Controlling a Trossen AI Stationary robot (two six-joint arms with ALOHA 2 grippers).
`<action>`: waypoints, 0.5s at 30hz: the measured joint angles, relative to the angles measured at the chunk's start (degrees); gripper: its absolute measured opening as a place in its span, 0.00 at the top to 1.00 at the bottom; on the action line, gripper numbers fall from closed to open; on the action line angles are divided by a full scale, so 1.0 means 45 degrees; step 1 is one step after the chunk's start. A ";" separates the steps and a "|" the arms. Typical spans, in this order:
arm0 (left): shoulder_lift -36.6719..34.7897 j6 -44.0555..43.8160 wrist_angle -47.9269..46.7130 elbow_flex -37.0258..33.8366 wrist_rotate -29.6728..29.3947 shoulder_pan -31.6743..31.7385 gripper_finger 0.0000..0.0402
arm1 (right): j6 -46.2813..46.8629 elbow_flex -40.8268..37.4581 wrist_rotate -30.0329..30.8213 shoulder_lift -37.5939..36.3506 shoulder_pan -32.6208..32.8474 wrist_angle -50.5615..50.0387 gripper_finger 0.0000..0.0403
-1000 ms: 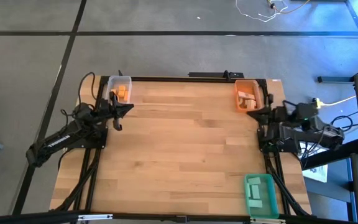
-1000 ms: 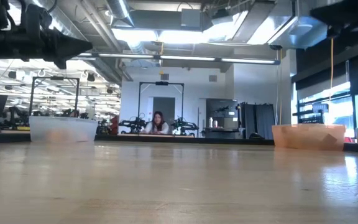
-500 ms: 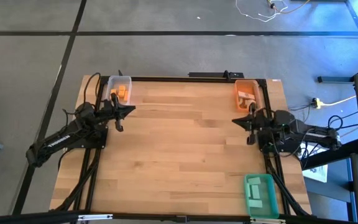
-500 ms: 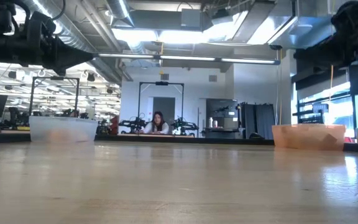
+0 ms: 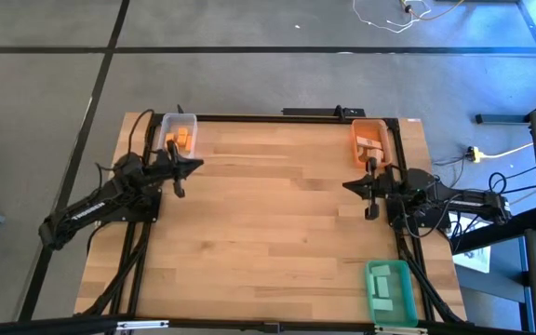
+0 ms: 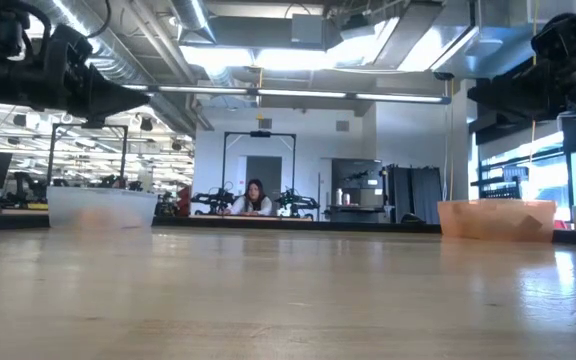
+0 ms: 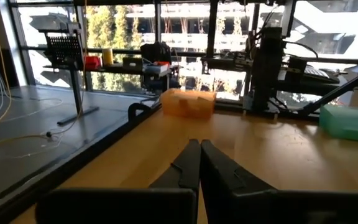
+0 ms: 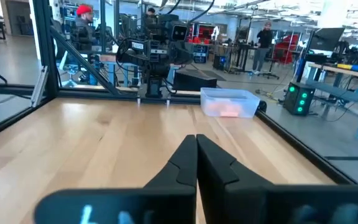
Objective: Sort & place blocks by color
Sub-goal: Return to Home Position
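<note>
Orange blocks (image 5: 182, 140) lie in a clear bin (image 5: 167, 126) at the table's far left. Pale wood blocks (image 5: 370, 147) lie in an orange bin (image 5: 357, 140) at the far right. Green blocks (image 5: 384, 287) lie in a green bin (image 5: 404, 279) at the near right. My left gripper (image 5: 199, 166) is shut and empty, above the table beside the clear bin; its shut fingers show in the left wrist view (image 7: 199, 148). My right gripper (image 5: 346, 183) is shut and empty, above the table on the near side of the orange bin; it also shows in the right wrist view (image 8: 196, 140).
The wooden table top (image 5: 277, 223) lies between the two arms. In the low view the clear bin (image 6: 101, 208) and the orange bin (image 6: 496, 218) stand at the far edge. A person (image 6: 255, 198) sits far off in the room behind.
My right gripper has swung from the table's right edge by the orange bin out over the table, toward the left and a little toward the near edge. It has stayed shut.
</note>
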 joint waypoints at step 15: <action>0.0296 -0.0360 -0.0879 0.0015 -0.0345 0.0005 1.00 | 0.1662 0.0005 0.0097 0.0126 0.0000 -0.0044 1.00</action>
